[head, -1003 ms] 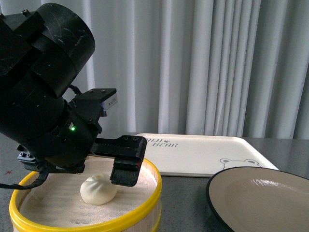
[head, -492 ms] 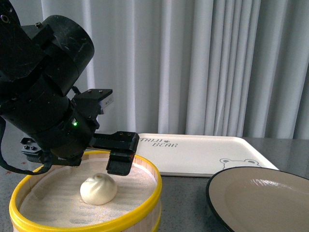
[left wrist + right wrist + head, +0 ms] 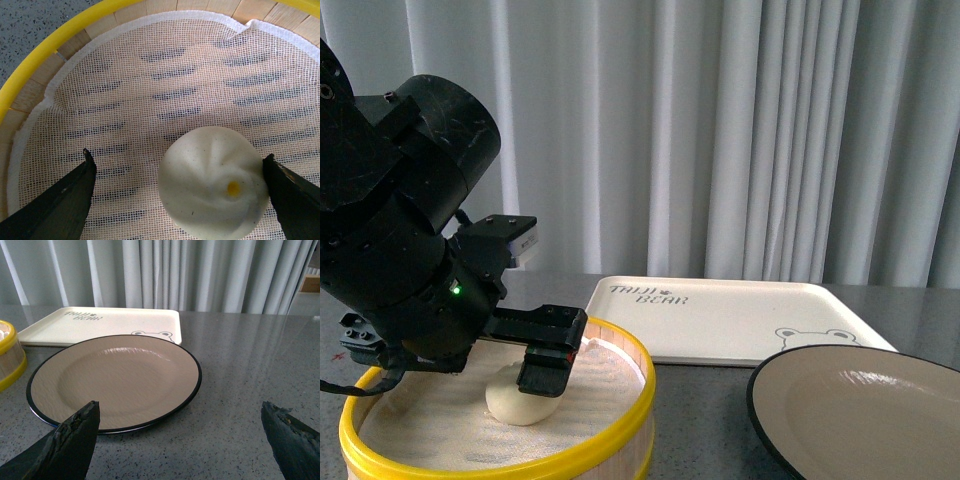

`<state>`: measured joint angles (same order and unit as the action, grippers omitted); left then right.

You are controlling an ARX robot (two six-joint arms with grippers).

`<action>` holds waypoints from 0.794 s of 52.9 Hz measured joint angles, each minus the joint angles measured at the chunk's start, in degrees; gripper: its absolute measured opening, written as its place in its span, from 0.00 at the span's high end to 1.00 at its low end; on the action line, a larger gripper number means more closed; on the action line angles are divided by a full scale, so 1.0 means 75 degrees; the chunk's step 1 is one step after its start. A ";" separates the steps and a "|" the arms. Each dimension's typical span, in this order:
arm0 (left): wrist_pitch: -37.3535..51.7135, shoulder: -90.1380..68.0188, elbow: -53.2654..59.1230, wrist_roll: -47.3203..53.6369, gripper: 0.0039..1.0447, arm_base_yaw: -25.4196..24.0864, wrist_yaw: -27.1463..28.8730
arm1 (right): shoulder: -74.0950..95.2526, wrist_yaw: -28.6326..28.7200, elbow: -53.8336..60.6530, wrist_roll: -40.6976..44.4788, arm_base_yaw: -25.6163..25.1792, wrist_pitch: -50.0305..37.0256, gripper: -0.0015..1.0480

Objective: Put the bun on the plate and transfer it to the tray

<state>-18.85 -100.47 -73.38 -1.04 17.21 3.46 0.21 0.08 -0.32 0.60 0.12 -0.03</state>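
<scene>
The cream-white bun [image 3: 506,402] [image 3: 212,182] lies on the mesh liner inside the yellow-rimmed steamer basket [image 3: 620,440]. My left gripper [image 3: 177,160] is open and low inside the basket. Its black fingers [image 3: 67,202] stand on either side of the bun, one tip close against the bun's side and the other well apart from it. One finger [image 3: 548,365] partly hides the bun in the front view. The tan plate [image 3: 860,410] [image 3: 115,377] sits empty at the right. The cream tray [image 3: 740,315] [image 3: 105,322] lies behind it. My right gripper [image 3: 180,407] hovers open by the plate's near rim.
The basket's yellow rim [image 3: 45,50] and white mesh liner [image 3: 150,90] ring the bun with room to spare. A grey speckled tabletop [image 3: 250,370] stretches to the right of the plate. Pale curtains [image 3: 770,130] hang behind the table. The basket's edge [image 3: 10,355] shows beside the plate.
My left arm has dropped lower and shifted left. Its fingers went from hovering over the basket to straddling the bun. Plate and tray have not moved.
</scene>
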 joint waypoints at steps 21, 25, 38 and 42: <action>0.0035 0.0000 0.0000 -0.0085 0.31 0.0026 -0.0085 | 0.0000 0.0000 0.0000 0.0000 0.0003 0.0000 0.08; 0.0076 0.0000 0.0000 -0.0093 0.41 0.0038 -0.0122 | 0.0000 0.0000 0.0000 0.0000 0.0003 0.0000 0.08; 0.0224 0.0096 0.0035 0.0029 0.82 0.0055 -0.0318 | 0.0000 0.0000 0.0000 0.0000 0.0003 0.0000 0.08; 0.0259 0.0256 0.0035 0.0102 0.95 0.0055 -0.0318 | 0.0000 0.0000 0.0000 0.0000 0.0003 0.0000 0.08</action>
<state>-16.91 -98.54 -73.12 -0.27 17.63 1.08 0.21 0.08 -0.32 0.60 0.14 -0.03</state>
